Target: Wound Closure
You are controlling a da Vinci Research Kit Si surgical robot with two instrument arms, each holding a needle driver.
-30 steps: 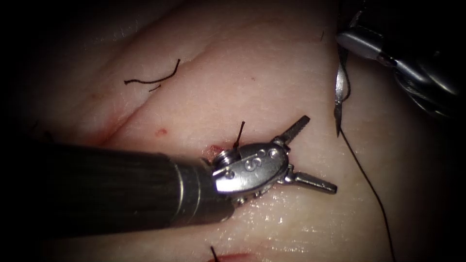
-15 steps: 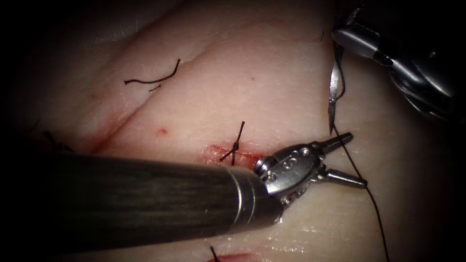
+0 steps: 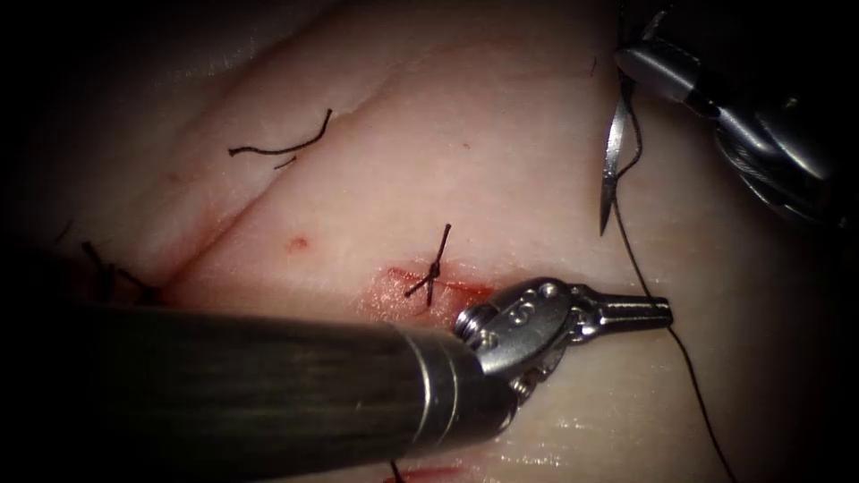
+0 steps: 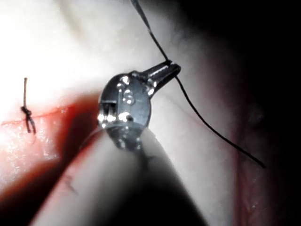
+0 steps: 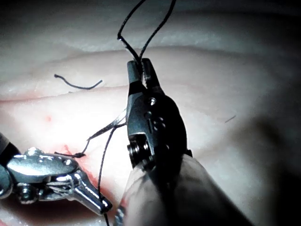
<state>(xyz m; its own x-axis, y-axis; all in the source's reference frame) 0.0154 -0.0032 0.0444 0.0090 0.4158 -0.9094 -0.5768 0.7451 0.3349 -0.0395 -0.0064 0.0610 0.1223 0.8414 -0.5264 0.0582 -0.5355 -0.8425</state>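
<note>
All around the edges it is very dark, almost black. A bright light shines down in the middle and makes a wet, shiny spot. The dark is deepest at the corners and along the sides.

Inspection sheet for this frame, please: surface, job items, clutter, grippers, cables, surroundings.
Surface: tissue; cut with red fluid and a knotted stitch.
Job's things: needle clear of the tissue, right of the cut; thread trails down from it.
Clutter: cut end of thread left of the cut.
Grippers: left gripper shut on the thread; right gripper shut on the needle near its thread end.
Cables: nothing seen.
Surroundings: nothing seen.
</note>
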